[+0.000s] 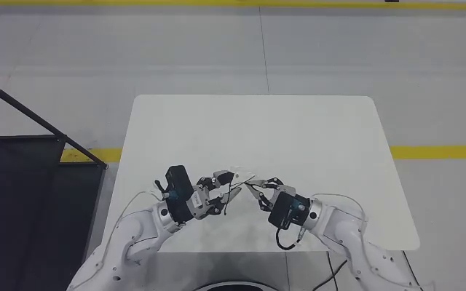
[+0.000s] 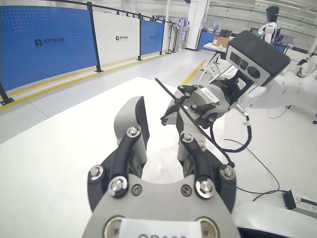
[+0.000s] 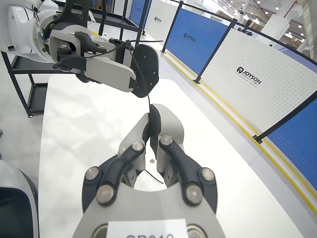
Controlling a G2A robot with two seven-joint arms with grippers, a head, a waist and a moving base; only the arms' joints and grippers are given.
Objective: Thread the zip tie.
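Over the table's (image 1: 328, 145) middle, right gripper (image 3: 151, 125) pinches the zip tie (image 2: 198, 125) slanting past the released left gripper (image 2: 161, 117).

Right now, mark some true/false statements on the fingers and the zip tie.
1. The right gripper has its fingers shut on the thin black plastic zip tie. True.
2. The left gripper has its fingers closed. False: they stand wide apart.
3. The zip tie lies flat on the white table. False: it is held up above it.
4. The two grippers face each other over the table. True.
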